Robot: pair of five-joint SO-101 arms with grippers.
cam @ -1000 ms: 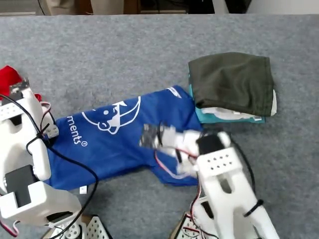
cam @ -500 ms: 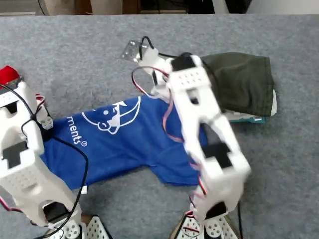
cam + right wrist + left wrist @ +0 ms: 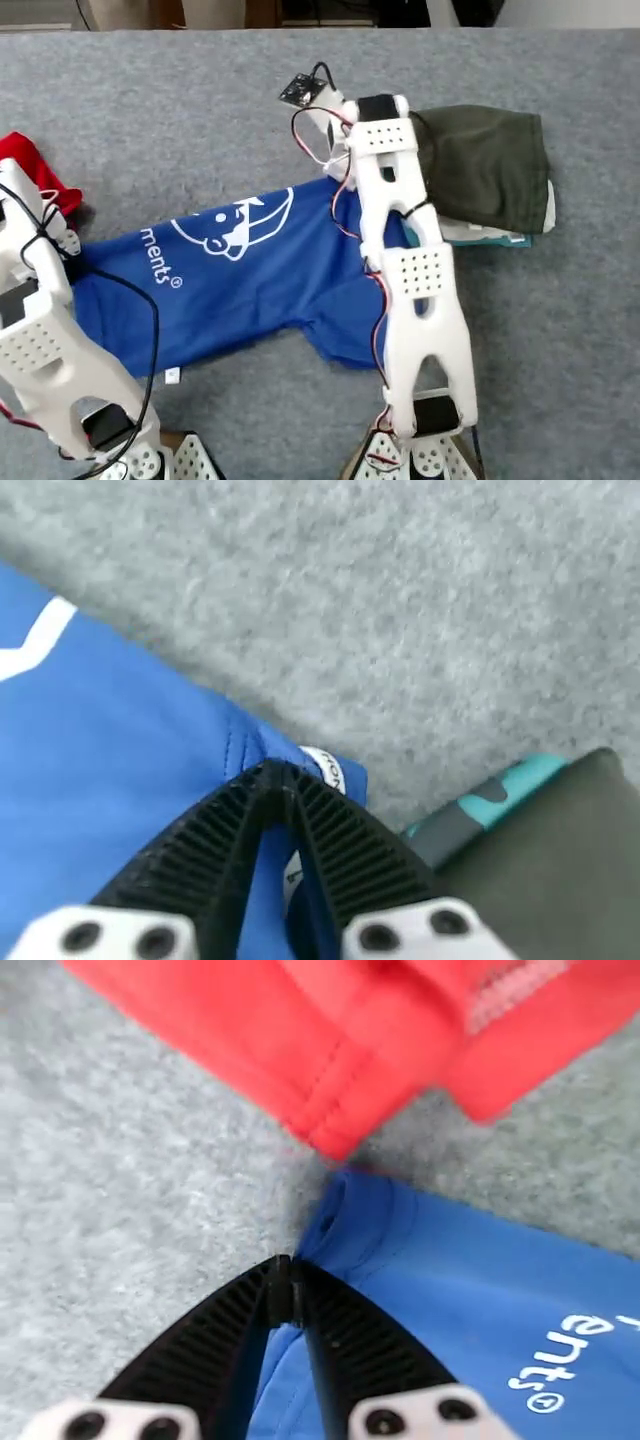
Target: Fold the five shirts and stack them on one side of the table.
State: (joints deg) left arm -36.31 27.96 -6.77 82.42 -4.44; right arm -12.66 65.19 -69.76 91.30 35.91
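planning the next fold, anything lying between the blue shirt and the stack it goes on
Nothing visible does. The blue shirt lies beside the stack topped by the olive shirt; the red shirt is at its other end. The left gripper and right gripper hold its corners, jaws shut.

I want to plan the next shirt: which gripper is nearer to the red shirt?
Left. The left gripper grips the blue shirt right beside the red shirt; the right gripper grips its far end, by the folded stack.
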